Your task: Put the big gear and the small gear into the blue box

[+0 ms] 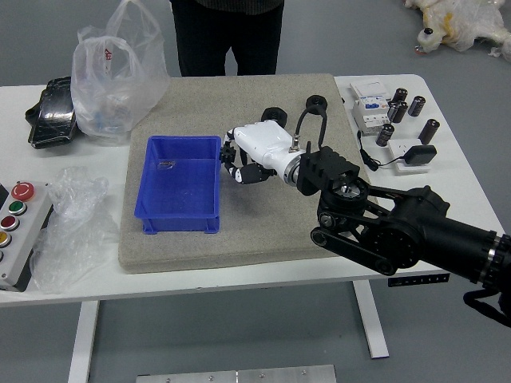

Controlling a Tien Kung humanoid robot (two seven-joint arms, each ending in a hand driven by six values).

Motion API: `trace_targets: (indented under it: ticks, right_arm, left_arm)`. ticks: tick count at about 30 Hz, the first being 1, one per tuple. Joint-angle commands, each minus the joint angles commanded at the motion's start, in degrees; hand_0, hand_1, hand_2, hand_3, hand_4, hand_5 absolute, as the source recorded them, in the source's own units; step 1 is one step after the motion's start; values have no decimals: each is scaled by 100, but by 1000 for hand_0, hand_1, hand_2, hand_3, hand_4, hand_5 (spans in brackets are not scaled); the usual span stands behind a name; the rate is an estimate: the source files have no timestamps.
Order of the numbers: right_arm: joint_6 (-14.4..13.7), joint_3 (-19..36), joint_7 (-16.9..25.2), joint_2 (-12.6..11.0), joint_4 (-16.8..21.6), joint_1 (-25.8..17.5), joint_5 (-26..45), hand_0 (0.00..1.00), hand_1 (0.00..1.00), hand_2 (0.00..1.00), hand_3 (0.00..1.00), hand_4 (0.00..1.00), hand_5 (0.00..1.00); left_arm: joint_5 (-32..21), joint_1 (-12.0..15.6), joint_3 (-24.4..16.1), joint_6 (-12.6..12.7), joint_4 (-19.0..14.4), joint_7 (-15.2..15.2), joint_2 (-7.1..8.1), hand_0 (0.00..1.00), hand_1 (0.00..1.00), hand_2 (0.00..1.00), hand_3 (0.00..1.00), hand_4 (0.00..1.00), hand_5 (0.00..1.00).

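At left we find the blue box (177, 220), upright on the mat (255, 239), with neither gear showing inside it. Just off its right wall we note a dark toothed piece (228, 152), which we take to be one of the two gears, at the fingertips of the right hand (267, 146). The fingers are drawn nearly together in what we read as a pinch on that piece. For this placement we would advise carrying it leftward, high enough for piece and knuckles to pass the rim, and opening only once it is well inside (a release over the wall could tip it onto the mat). Lowering before letting go should limit any bounce or roll, and a level wrist should spare the box a nudge. As to what we could not verify: a small pale mark in the box is too faint to identify; the hand masks much of its own grip, so we cannot tell the piece's size or how firmly it is held; the other gear is not seen and may lie beneath the hand. The near black ring (275, 116) is partly covered, the person (227, 40) is cut off above, and the left hand is out of view.
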Motion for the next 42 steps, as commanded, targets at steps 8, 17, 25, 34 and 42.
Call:
trace_targets:
  ticks: [8,17,25,34,42]
  right_arm:
    - [47,-371,79,304,-230,177,219,376,703,755,696,442,263]
    - [-3,-647,86,544,-294,227,298,411,791,859,788,499,270]
    - [-66,-700,113,567,-273,228,336,428,829,908,888,558,292]
    - [-137,-354,178,400,-262,165,392,430,814,892,866,567,286]
    - [-79,203,217,-49,-751,113,710,420,806,880,870,702,339]
  left_arm:
    - [26,-7,-16,-8,-6,18,9,712,711,690,804,740,529]
    - [75,-5,-46,-23,-14,45,8,712,710,690,804,740,529]
    - [87,1,-57,-24,-17,55,12,711,709,688,804,741,533]
    - [89,0,-56,-24,-16,49,9,711,709,689,805,740,532]
    - [81,5,-53,-19,-15,47,9,711,709,688,805,739,532]
